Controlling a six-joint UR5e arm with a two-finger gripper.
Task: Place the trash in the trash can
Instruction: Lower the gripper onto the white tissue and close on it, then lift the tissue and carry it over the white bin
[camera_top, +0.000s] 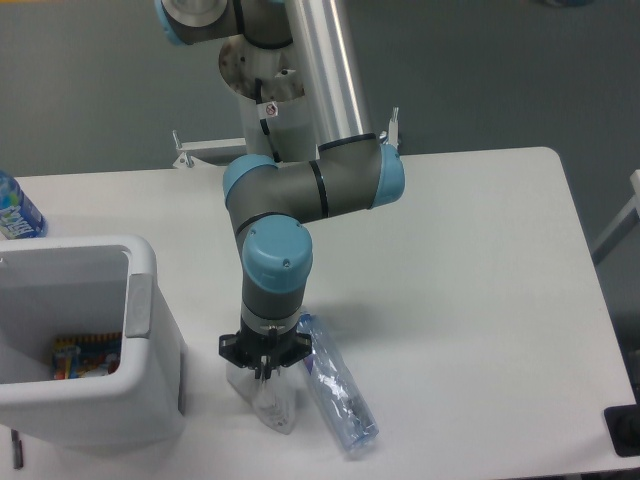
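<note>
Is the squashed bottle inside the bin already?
No, the squashed bottle lies on the table, to the right of the bin and outside it.

Crumpled white wrapper (268, 398) under the pincer (262, 368), a small gap from the crushed clear bottle (335, 398) lying diagonally on the desk (470, 300) just to its right; white trash can (150, 330) at left, open, colourful item inside.
</note>
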